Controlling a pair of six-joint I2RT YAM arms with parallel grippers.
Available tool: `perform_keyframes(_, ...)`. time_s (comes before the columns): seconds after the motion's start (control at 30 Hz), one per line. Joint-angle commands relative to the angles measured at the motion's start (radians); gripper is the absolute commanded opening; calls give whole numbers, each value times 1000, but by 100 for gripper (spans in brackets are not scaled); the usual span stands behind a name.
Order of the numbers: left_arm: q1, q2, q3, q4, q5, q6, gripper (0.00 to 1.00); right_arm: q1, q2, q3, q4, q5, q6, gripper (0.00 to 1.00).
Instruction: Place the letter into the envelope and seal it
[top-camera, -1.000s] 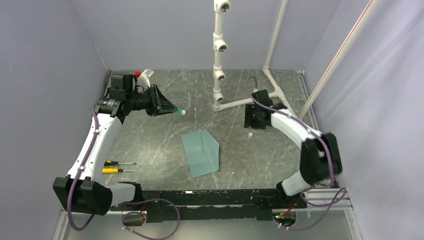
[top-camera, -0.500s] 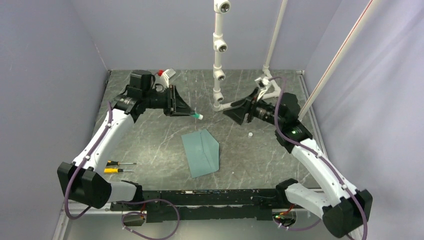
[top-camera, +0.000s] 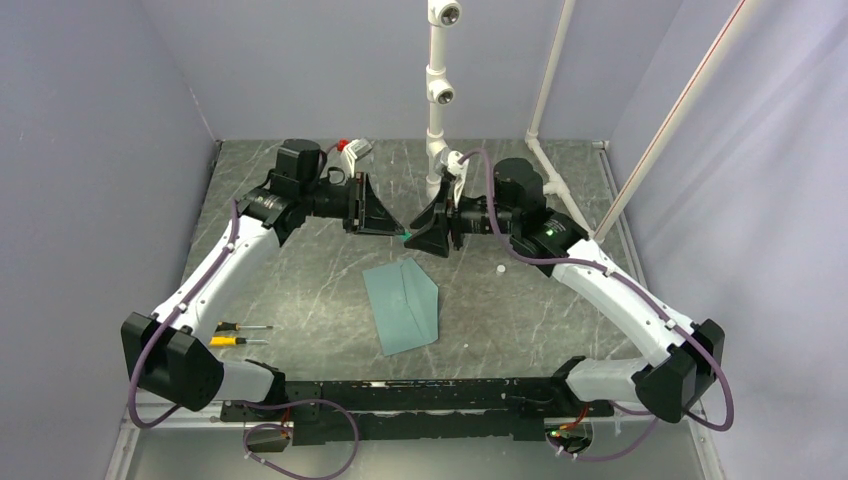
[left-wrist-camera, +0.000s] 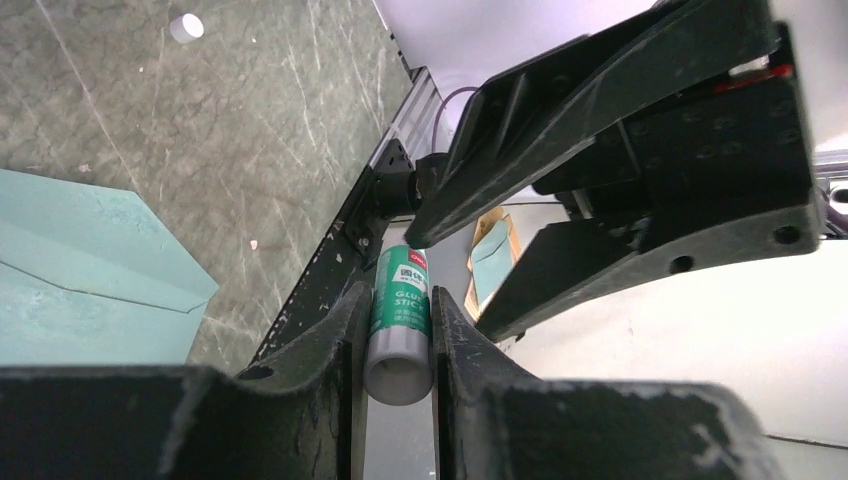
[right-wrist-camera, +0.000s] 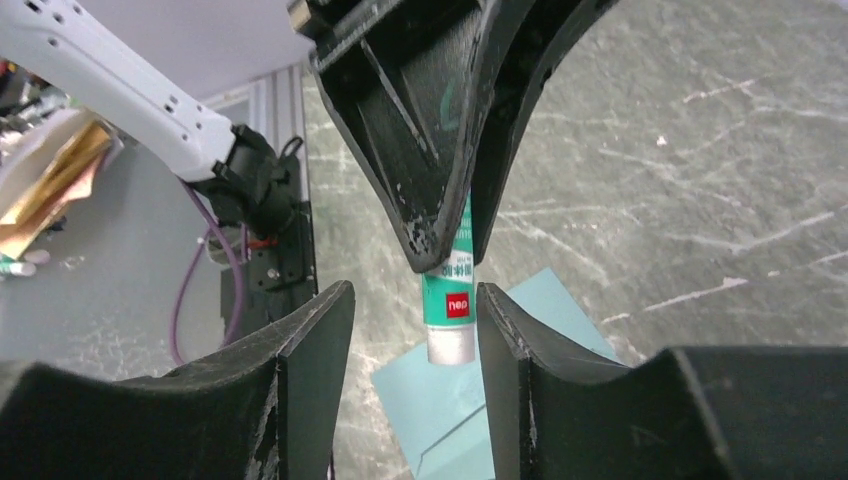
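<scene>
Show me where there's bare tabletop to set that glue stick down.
Bare marble lies right of the envelope, out to the right arm, past the small white cap; also between the envelope and the screwdrivers. Crowded behind the envelope: the left gripper and right gripper meet at the glue stick by the pipe stand.

The left arm (top-camera: 215, 265) and right arm (top-camera: 600, 285) are stretched inward, tip to tip. The left gripper (left-wrist-camera: 398, 305) is clamped on a glue stick (left-wrist-camera: 400, 330); the right gripper (right-wrist-camera: 413, 298) is spread open around its end.
</scene>
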Motion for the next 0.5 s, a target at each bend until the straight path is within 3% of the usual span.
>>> perform_keyframes(0.0,-4,-36,16,50,28,-10,2,16,-6,56,-75,51,-130,51)
perform_keyframes(0.47,-4,-38,20,92,72,-30,2,49,45,102,-99,104,-174,35)
